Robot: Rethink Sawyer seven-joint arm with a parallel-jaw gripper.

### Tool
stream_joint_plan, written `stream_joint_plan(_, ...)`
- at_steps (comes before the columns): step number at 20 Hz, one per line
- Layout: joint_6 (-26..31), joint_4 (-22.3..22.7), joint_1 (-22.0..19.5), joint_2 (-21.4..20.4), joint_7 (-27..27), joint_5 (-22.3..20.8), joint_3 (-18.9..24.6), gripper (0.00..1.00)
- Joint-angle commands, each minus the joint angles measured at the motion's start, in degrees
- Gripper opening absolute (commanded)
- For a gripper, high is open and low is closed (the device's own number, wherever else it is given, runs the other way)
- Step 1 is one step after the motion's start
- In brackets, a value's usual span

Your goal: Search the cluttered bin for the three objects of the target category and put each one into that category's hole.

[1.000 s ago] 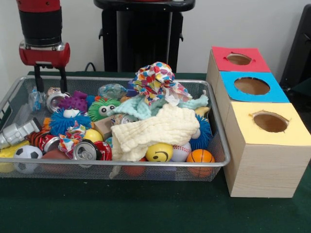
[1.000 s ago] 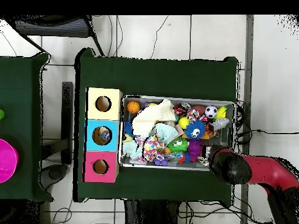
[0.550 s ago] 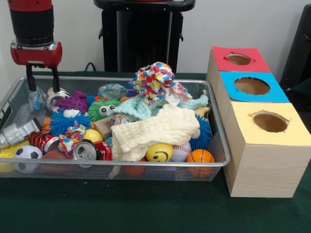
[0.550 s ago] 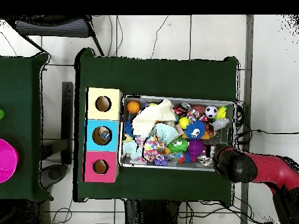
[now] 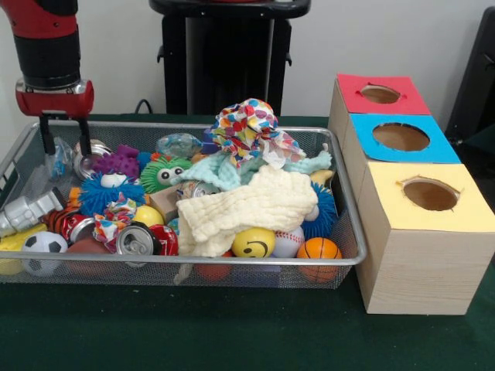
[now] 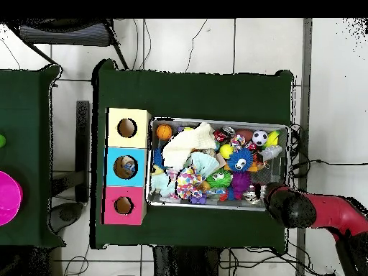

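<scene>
A wire mesh bin [image 5: 232, 261] holds a jumble. In it are a silver can [image 5: 93, 151], a crushed red can [image 5: 143, 239], a cream cloth [image 5: 247, 205] and a dotted cloth [image 5: 247, 120]. Spiky toys in blue [image 5: 108, 192], green [image 5: 164, 171] and purple [image 5: 120, 161] lie there too, along with a smiley ball [image 5: 254, 243], a basketball [image 5: 319, 249] and a soccer ball [image 5: 42, 246]. My gripper [image 5: 66, 148] hangs open over the bin's far left corner, beside the silver can, holding nothing. In the overhead view the arm [image 6: 289, 205] covers the gripper.
Three wooden boxes stand in a row right of the bin, with red [image 5: 356, 86], blue [image 5: 441, 151] and yellow [image 5: 387, 209] tops, each with a round hole. Something lies inside the blue box's hole [image 6: 128, 167]. Green cloth [image 5: 232, 332] covers the table.
The gripper has shifted left toward the bin's corner and come down a little. It stayed open and took hold of nothing.
</scene>
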Motion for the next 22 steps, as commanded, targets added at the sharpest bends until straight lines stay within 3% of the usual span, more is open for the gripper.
stream_joint_plan(1,2.4,-3.6,-0.9,3.6,-17.2,-5.6,2.0,1.00)
stream_joint_plan(13,5.2,-3.1,-0.6,0.2,-17.7,-6.0,2.2,1.00)
stream_joint_plan(22,6.7,-3.7,-1.0,-0.2,-18.9,-6.1,1.5,1.00)
